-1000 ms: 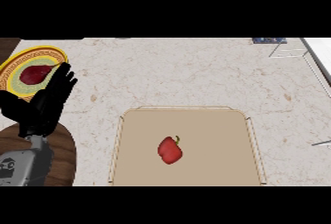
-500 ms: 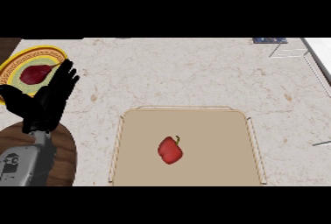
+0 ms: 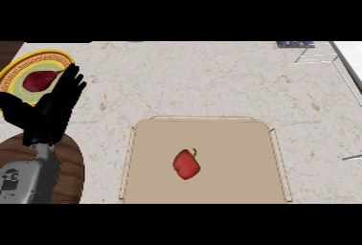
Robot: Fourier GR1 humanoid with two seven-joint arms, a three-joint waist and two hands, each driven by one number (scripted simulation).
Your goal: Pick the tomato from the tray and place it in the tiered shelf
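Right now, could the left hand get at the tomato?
Probably yes: the left hand is open, and only bare counter and the low rim of the tray lie between it and the tomato.

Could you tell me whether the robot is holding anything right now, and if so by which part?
Nothing is held: the left hand is open, and the tomato lies untouched on the tray.

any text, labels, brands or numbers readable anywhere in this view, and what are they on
None can be read.
The tomato, the tray and the counter carry no writing.
The plate at the left has a patterned rim, not letters.
A small dark object at the counter's far right edge may bear markings, but it is too small to read.
The left hand and its grey forearm show no legible label.
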